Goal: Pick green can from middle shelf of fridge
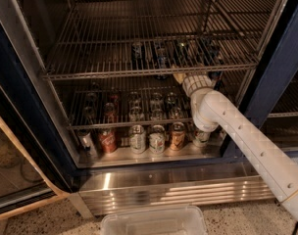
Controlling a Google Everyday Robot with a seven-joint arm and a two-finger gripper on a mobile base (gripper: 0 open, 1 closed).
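Jaws, open, at the middle shelf (114, 73) rail, near the small dark green can (182, 50)

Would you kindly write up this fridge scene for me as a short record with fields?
fridge: dark blue frame, wire racks inside
middle shelf: row of small upright cans toward the right
green can: likely the dark can just beyond the claw
claw: at the middle shelf's front rail, in front of the can row
arm: white, reaching in from lower right
bottom level: red can in the front row
floor: clear plastic bin before the fridge
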